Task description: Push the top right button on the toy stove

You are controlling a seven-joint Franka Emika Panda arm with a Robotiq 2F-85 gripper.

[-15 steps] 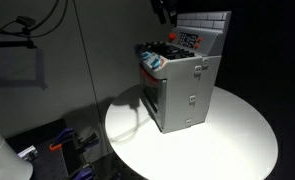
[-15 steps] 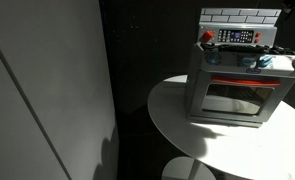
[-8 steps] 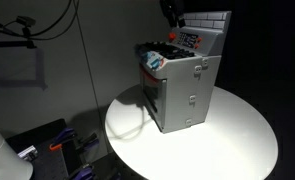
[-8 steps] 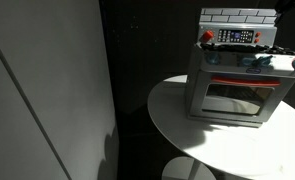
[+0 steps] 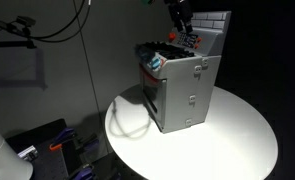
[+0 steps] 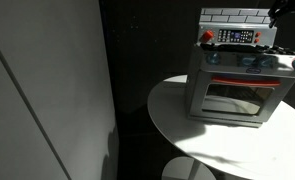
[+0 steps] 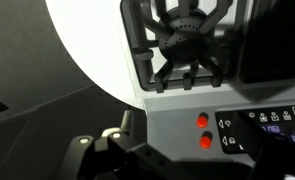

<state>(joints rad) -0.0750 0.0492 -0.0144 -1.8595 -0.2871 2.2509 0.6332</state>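
Observation:
The grey toy stove (image 5: 182,90) stands on a round white table (image 5: 237,140) and also shows in an exterior view (image 6: 237,85). Its white brick-pattern back panel (image 5: 212,20) rises behind the controls. My gripper (image 5: 189,30) hangs just above the control strip at the stove's back and is open and empty. It sits at the frame's top right in an exterior view (image 6: 280,12). The wrist view shows the black burner (image 7: 187,40), two red buttons (image 7: 203,131) and a black control panel (image 7: 267,125). My gripper's dark fingers (image 7: 187,165) fill the lower edge.
A grey wall panel (image 6: 47,90) stands beside the table. Cables and a boom (image 5: 27,30) hang at the back. A cluttered floor area with red and purple items (image 5: 67,145) lies below the table edge.
My gripper has moved sideways and down, from beside the back panel to just over the stove's control strip. The stove has not moved.

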